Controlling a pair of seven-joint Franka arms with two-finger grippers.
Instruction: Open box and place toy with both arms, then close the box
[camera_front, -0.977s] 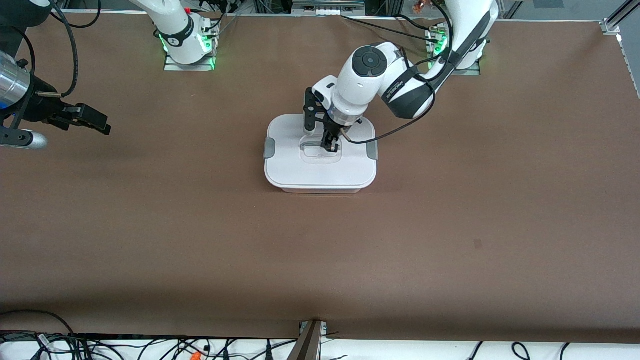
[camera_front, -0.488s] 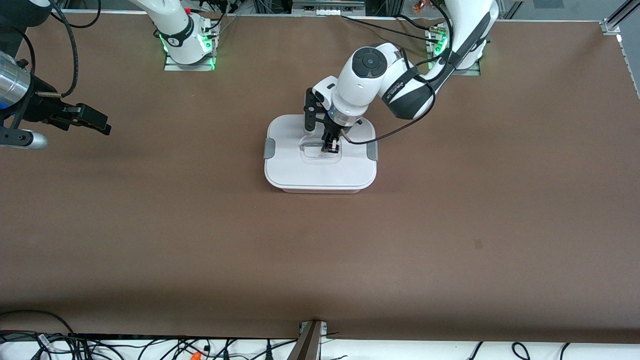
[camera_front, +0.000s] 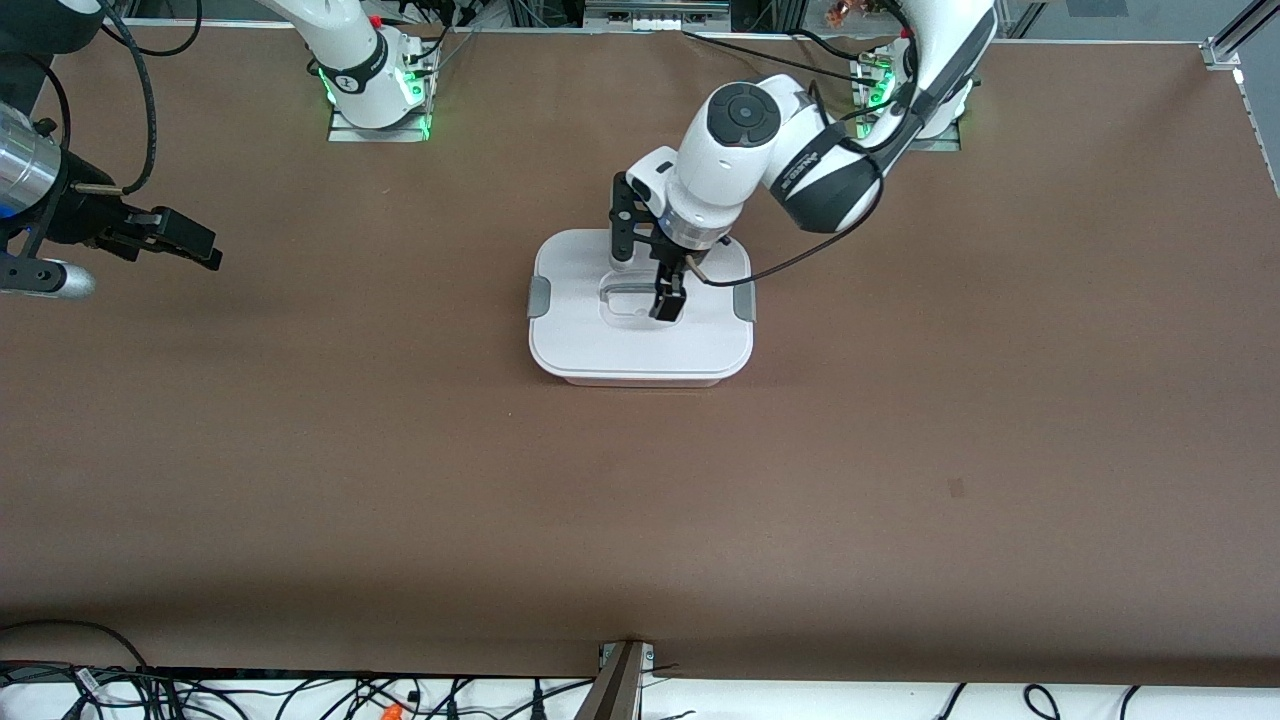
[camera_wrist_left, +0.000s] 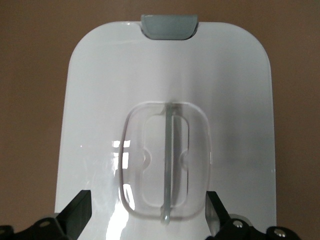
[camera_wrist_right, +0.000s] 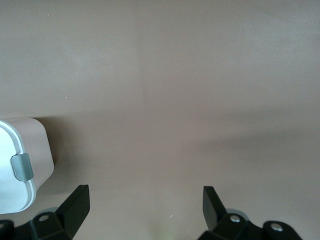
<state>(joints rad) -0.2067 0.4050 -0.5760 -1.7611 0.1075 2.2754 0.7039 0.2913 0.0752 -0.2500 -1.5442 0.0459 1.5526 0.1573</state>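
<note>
The box sits closed near the middle of the brown table, its white lid seated flat on the pale pink tub, of which only a thin strip shows along the edge nearest the front camera. A grey clip shows at the end toward the right arm, and another grey clip at the end toward the left arm. In the lid's centre lies the clear recessed handle, its thin bar running along the recess. The left arm reaches down from its base to the box, and the left gripper hangs directly over the handle. In the left wrist view the left gripper's fingers are spread wide apart, one on each side of the recess, clasping nothing; the handle bar lies free between them. The same view shows one grey clip at the lid's end. The right arm waits at its own end of the table, well apart from the box. The right gripper hangs over bare table, and in the right wrist view its fingers stand apart and empty, with a corner of the box and one clip in sight. The toy shows in none of the views.
</note>
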